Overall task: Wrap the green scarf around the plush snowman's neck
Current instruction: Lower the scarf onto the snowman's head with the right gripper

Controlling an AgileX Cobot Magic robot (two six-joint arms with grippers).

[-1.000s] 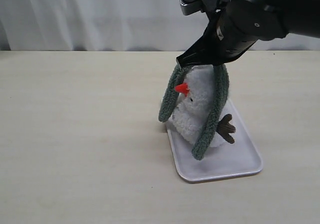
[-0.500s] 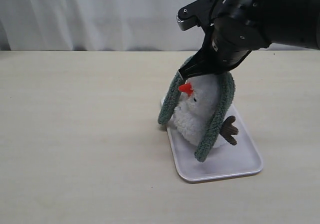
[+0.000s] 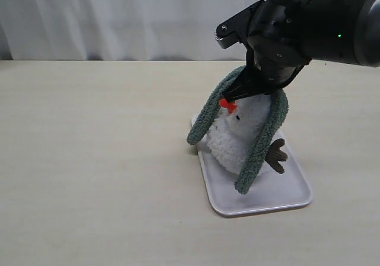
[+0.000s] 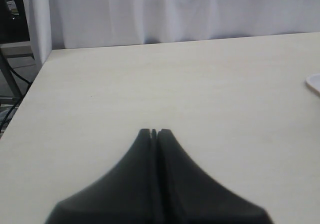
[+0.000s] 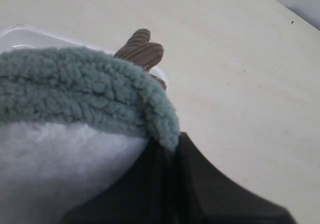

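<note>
Pale tabletop [image 3: 89, 159] lies under my right hand [image 3: 231, 95], clamped on the green scarf [image 3: 260, 147]; its 2 ends hang down beneath, straddling the plush snowman [image 3: 231, 147]. My left hand [image 4: 154, 132] is closed, empty.

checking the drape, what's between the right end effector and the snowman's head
The green scarf, over the snowman's head; the right wrist view shows its edge at the end effector.

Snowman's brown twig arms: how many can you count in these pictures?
1. One brown arm sticks out of the snowman toward the exterior view's right, beside the scarf hanging there, above the tray. Another may be hidden behind the body or scarf.
</note>
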